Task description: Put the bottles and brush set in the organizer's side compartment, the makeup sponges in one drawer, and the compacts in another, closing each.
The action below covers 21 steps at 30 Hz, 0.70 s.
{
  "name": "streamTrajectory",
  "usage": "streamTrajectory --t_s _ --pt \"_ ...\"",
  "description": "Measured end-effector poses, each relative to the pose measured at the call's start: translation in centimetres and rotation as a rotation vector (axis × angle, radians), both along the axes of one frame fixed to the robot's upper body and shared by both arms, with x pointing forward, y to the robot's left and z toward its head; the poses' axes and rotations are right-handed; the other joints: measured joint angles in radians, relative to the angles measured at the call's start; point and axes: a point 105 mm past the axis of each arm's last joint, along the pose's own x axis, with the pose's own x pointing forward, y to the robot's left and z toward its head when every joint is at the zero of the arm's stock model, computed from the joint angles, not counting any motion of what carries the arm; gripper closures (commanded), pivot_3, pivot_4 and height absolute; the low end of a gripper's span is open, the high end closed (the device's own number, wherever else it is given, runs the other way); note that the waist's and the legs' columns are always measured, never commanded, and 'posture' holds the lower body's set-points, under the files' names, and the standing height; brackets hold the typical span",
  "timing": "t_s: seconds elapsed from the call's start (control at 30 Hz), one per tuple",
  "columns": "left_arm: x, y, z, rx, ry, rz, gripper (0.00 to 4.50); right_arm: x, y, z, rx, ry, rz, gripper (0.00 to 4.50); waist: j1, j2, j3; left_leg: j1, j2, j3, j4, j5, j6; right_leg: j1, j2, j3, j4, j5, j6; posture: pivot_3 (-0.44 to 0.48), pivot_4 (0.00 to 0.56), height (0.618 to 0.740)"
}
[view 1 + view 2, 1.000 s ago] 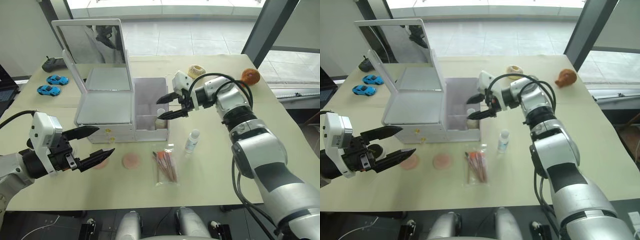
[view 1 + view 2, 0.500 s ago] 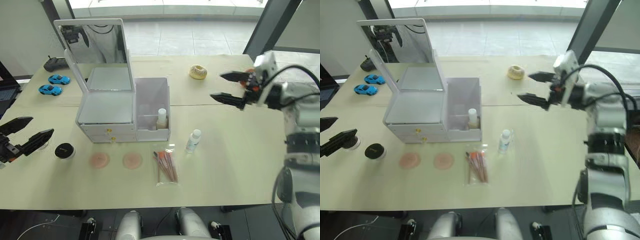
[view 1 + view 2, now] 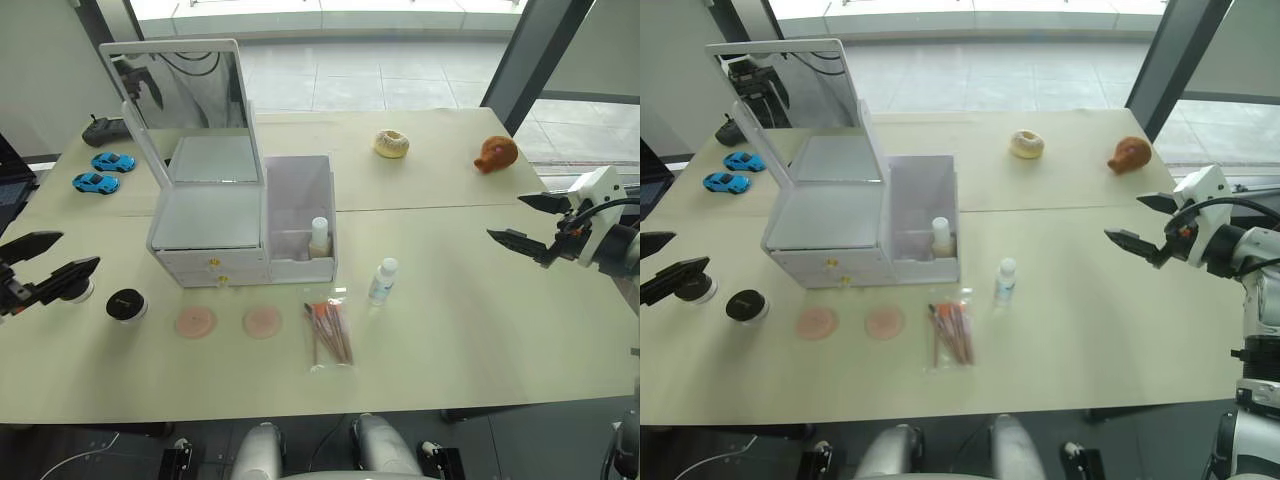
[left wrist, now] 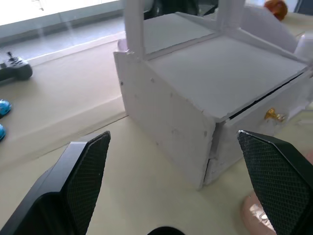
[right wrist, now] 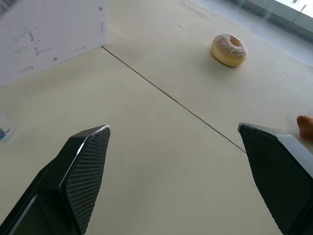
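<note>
Left eye view: both grippers, left [image 3: 45, 265] and right [image 3: 530, 221], are spread and empty. One bottle [image 3: 382, 281] apparently remains well left of the right gripper, outside the side compartment [image 3: 300, 195]; it should be grasped next.

White compact [image 3: 82, 290] partly behind left gripper's fingers [image 3: 70, 274].

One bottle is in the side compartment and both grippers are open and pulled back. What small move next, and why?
Probably bring the right gripper back in over the clear bottle standing on the table. It is the nearest task item on that arm's side, upright and unobstructed, beside the side compartment where another bottle already stands. The brush set can follow.
</note>
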Motion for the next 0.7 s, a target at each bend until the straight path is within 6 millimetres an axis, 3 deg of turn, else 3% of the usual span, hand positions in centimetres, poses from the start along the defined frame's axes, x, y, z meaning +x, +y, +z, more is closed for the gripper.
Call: streamTrajectory --t_s 0.13,0.4,0.47,0.57,0.7 --pt "0.9 -6.8 2.9 0.031 -0.022 -0.28 0.0 -2.8 3.7 1.1 -0.064 0.05 0.152 0.05 0.008 0.0 0.0 -0.003 0.0 -0.001 0.001 0.0 0.0 0.001 0.0 0.0 -0.001 -0.001 0.002 0.0 0.15 0.74" --pt "1.2 -17.2 4.1 0.138 0.008 -0.668 0.0 -6.2 9.6 0.7 -0.035 0.093 0.264 0.05 0.002 -0.002 0.0 -0.006 -0.001 -0.004 0.004 0.0 0.0 0.0 0.003 0.0 -0.001 -0.004 0.01 0.0 0.15 0.74" --pt "1.0 -18.8 4.3 0.172 0.008 -0.723 0.0 -6.4 10.5 -0.4 -0.017 0.11 0.255 0.05 0.001 -0.002 -0.001 -0.007 -0.001 -0.004 0.005 0.0 0.0 0.0 0.003 0.0 -0.001 -0.004 0.01 0.0 0.15 0.74" --pt "0.7 -20.4 3.2 0.198 0.04 -0.773 0.0 -6.2 10.9 -2.6 0.026 0.163 0.209 0.05 0.002 -0.001 -0.001 -0.007 -0.001 -0.004 0.005 0.0 0.0 0.001 0.003 0.0 -0.001 -0.004 0.01 0.0 0.15 0.74" --pt "0.3 -21.8 1.2 0.174 0.093 -0.817 0.0 -5.5 11.9 -3.6 0.095 0.163 0.172 0.05 -0.001 -0.001 -0.001 -0.007 -0.001 -0.005 0.006 0.0 0.0 0.0 0.003 0.0 0.0 -0.004 0.01 0.0 0.15 0.74"
